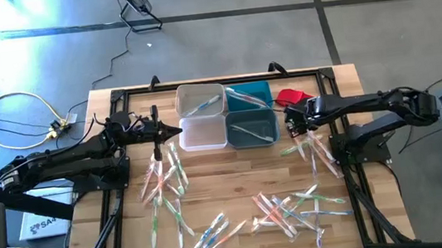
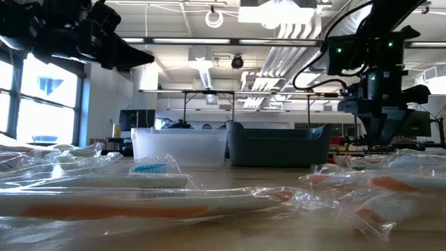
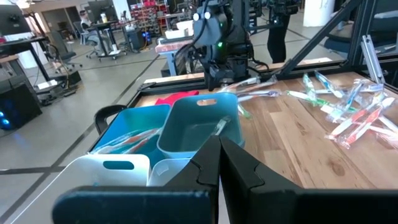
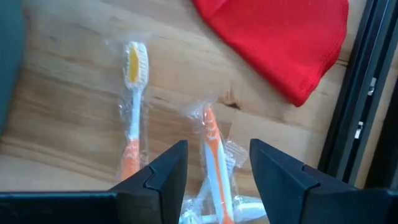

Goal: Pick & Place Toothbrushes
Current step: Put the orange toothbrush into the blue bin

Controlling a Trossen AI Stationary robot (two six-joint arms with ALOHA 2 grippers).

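Right gripper poised over a wrapped toothbrush near the worktop's right edge.

The right gripper, fingers released, straddles the orange-handled, plastic-wrapped toothbrush; it should be lowered squarely and closed on the handle alone, clear of the yellow-bristled neighbour and the red cloth. The left gripper is clenched on nothing beside four plastic bins, two white and two blue. Dozens of toothbrushes remain scattered, too many to be counted.

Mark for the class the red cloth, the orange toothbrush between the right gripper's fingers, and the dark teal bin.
red cloth (image 4: 283, 37): right wrist view, middle of the fabric.
orange toothbrush (image 4: 213, 165): right wrist view, mid-handle.
dark teal bin (image 1: 253, 139): high view, near rim.
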